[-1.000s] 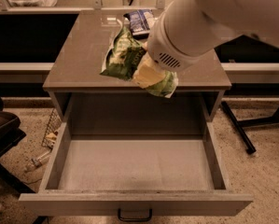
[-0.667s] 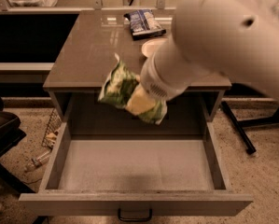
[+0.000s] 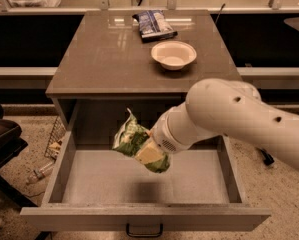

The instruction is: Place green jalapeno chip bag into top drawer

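The green jalapeno chip bag (image 3: 137, 143) is crinkled and light green, and hangs in the air over the open top drawer (image 3: 79, 181). My gripper (image 3: 150, 149) is at the end of the white arm that comes in from the right, and it is shut on the bag's right side, with its tan finger showing in front of it. The bag is above the pale drawer bottom, near the middle and slightly left, and casts a shadow on it. The drawer is pulled fully out, with its dark handle (image 3: 144, 231) at the front.
On the cabinet top (image 3: 99, 59) stand a white bowl (image 3: 173, 54) and a blue-and-white bag (image 3: 154, 24) behind it. A dark chair (image 3: 1, 144) is at the left. A wire rack and a bottle (image 3: 39, 171) lie on the floor left of the drawer.
The arm has carried the bag from the cabinet top's front edge down and forward, so it now hangs low inside the drawer opening.
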